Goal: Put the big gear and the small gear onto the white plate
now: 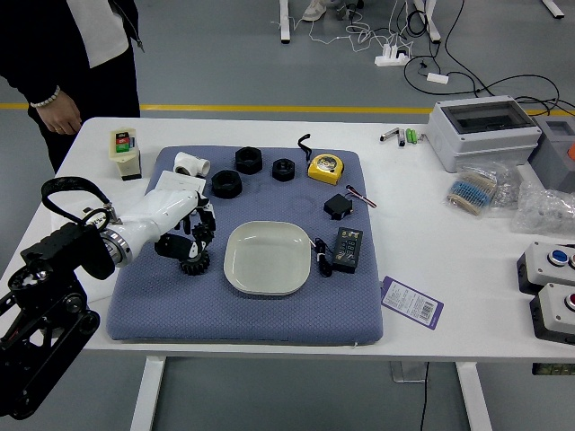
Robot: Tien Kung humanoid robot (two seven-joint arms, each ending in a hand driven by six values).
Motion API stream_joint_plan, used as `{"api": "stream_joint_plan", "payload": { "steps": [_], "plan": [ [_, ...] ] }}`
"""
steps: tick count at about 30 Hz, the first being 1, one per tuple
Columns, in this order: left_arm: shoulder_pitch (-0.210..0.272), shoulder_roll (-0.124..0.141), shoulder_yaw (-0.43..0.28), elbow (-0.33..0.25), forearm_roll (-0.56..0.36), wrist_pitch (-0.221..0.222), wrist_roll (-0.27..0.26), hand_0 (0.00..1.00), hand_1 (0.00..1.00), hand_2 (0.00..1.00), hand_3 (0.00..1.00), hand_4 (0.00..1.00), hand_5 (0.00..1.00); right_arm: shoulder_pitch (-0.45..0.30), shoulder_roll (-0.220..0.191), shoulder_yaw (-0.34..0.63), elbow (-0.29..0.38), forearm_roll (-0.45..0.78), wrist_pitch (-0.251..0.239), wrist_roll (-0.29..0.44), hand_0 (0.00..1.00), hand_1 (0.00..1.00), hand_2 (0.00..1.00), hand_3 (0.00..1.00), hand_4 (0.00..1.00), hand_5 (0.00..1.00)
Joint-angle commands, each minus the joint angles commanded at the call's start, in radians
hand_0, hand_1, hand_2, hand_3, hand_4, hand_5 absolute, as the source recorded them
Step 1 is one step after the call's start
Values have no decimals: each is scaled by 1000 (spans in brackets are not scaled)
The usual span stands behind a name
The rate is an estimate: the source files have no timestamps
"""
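- One white rectangular table [431, 328]: spans most of the view.
- Blue-grey textured mat [243, 323]: lies flat on the table's left and middle.
- Person in black clothes over a white top [79, 31]: stands beyond the table's far left corner, with one hand [60, 115] low beside the edge.
- Black robot left arm with a white sleeve [148, 215]: reaches in from the left, over the mat.
- Pale grey plastic box with a dark window [485, 117]: sits at the table's far right.
- White rounded-square plate [268, 258]: rests on the mat, just right of the gear, with nothing on it.
- Black robot left hand [198, 230]: hangs low over the mat, left of the plate; cannot tell whether apart, together or clamped on anything.
- Purple-and-white card [411, 303]: lies at the mat's right edge.
- Yellow-and-black tape measure [325, 168]: sits on the mat's far right part.
- Black round toothed gear [194, 268]: lies on the mat, partly under the hand, off the plate; cannot tell whether big or small, nor pick out the other one for certain.
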Motion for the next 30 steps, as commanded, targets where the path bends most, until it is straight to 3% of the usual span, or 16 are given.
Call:
{"api": "stream_joint_plan", "payload": {
  "steps": [6, 13, 14, 19, 20, 25, 26, 30],
  "plan": [
    [-28, -41, 98, 36, 2, 40, -10, 305, 382, 420, 474, 84, 2, -4, 0, -5, 1, -1, 1, -1, 610, 622, 720, 532, 733, 701],
    [-66, -75, 169, 157, 27, 85, -6, 306, 387, 425, 503, 89, 2, -6, -2, -6, 1, -3, 0, 0, 609, 619, 720, 533, 733, 700],
    [-67, -76, 169, 163, 28, 85, -5, 366, 467, 512, 611, 207, 2, -6, -2, -6, 1, -3, 0, 0, 608, 619, 720, 533, 734, 699],
    [-77, -85, 156, 208, 28, 75, 13, 366, 467, 512, 611, 207, 2, -6, -2, -7, 2, -1, 0, 1, 608, 619, 720, 533, 734, 699],
    [-78, -84, 156, 209, 27, 74, 14, 435, 581, 638, 677, 438, 2, -6, -2, -7, 2, -1, 0, 1, 609, 619, 720, 533, 734, 700],
    [-79, -85, 155, 213, 3, 46, 24, 435, 581, 638, 677, 438, 2, -5, -2, -8, 1, 0, 0, 0, 609, 619, 720, 533, 734, 700],
    [-79, -84, 155, 212, 0, 42, 25, 498, 673, 756, 680, 614, 2, -5, -2, -8, 1, 0, 0, 0, 609, 619, 720, 534, 735, 701],
    [-79, -83, 154, 205, -6, 34, 26, 498, 673, 756, 680, 614, 2, -4, -2, -6, 1, 1, 1, 1, 609, 619, 720, 534, 735, 701]
  ]
}}
